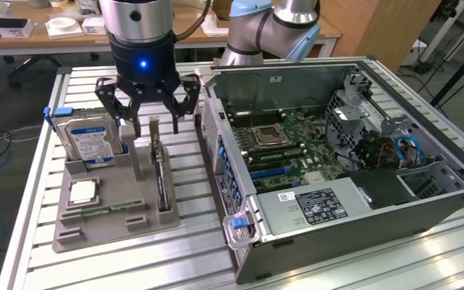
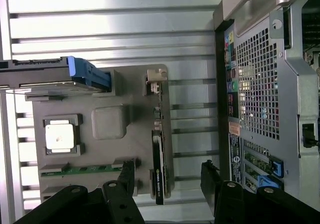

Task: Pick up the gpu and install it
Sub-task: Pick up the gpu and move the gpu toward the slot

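1. Check the fingers (image 1: 182, 104) first. They are spread wide and pinch nothing. The gripper (image 1: 155, 121) hangs above the grey fixture tray (image 1: 111, 232), and in the wrist view the gripper (image 2: 169, 170) straddles the line of the card.
2. Start at the near end of the tray. A narrow green memory stick (image 1: 103, 210) stands on edge there, and a processor (image 1: 83, 192) sits in its pocket just beyond it.
3. Locate the gpu (image 1: 160, 172). It stands on edge in the tray's slot on the exterior view's right side. In the wrist view, the gpu (image 2: 159, 159) sits closer to one finger than to the other.
4. Farther along the tray, a hard drive (image 1: 91, 142) stands upright on the exterior view's left, under the gripper's flank.
5. On the exterior view's right, the open computer case (image 1: 361, 232) lies just beside the tray. Its motherboard (image 1: 289, 145) is exposed, with the blue expansion slots (image 1: 274, 172) uncovered.
6. Judge the step in hand as the approach for the pick. The card is not gripped and nothing is installed.
7. By this reading, a grasp calls for the fingers to be centred across the card's thin upper edge. They must also keep clear of the hard drive.
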`<move>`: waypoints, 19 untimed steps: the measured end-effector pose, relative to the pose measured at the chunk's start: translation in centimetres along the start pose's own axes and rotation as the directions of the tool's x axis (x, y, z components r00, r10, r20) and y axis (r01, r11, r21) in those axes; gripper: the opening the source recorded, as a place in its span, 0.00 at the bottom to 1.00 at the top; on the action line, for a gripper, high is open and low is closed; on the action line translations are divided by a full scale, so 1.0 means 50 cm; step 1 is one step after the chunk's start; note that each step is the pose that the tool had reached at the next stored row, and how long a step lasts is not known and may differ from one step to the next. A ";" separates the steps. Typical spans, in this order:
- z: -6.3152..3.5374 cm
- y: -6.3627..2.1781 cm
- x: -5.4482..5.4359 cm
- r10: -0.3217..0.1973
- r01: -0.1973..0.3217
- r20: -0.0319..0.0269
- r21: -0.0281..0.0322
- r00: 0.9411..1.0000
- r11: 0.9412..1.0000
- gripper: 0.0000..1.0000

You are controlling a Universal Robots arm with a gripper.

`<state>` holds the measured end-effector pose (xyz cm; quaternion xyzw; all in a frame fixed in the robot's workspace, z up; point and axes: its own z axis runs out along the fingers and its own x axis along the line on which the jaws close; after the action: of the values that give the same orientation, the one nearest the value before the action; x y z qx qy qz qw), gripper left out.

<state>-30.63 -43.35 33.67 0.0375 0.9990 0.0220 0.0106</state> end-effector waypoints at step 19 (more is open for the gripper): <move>0.008 -0.004 0.000 0.000 0.000 0.000 0.000 1.000 1.000 0.65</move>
<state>-30.63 -43.53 33.26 0.0374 0.9990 0.0220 0.0106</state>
